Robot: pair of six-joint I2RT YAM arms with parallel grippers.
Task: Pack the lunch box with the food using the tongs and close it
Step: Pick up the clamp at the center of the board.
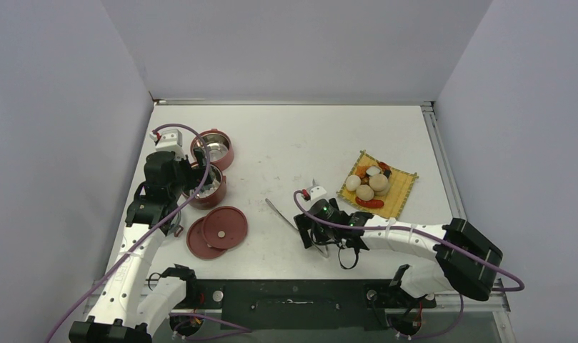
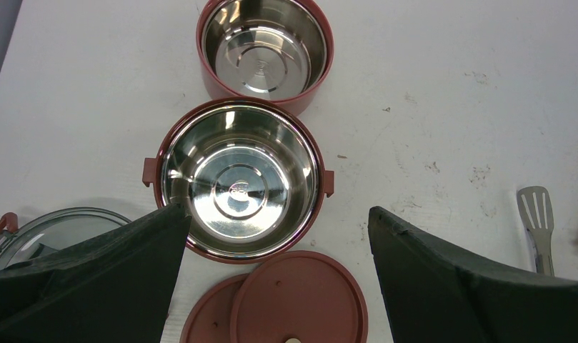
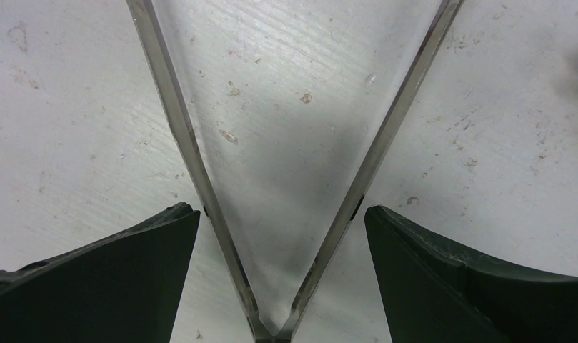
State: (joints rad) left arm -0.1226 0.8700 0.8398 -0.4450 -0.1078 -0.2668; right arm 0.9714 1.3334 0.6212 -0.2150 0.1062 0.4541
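The lunch box stands apart as two empty steel-lined dark-red bowls, the far one and the near one. Its two flat lids overlap on the table in front. My left gripper hovers open above the near bowl and lids, holding nothing. The food is piled on a yellow mat at the right. The tongs lie flat in a V. My right gripper is open, and its fingers straddle both arms near the hinge, a sliver apart from them.
A clear round lid with a red clip lies left of the near bowl. The slotted tip of the tongs shows at the right of the left wrist view. Grey walls close the table on three sides.
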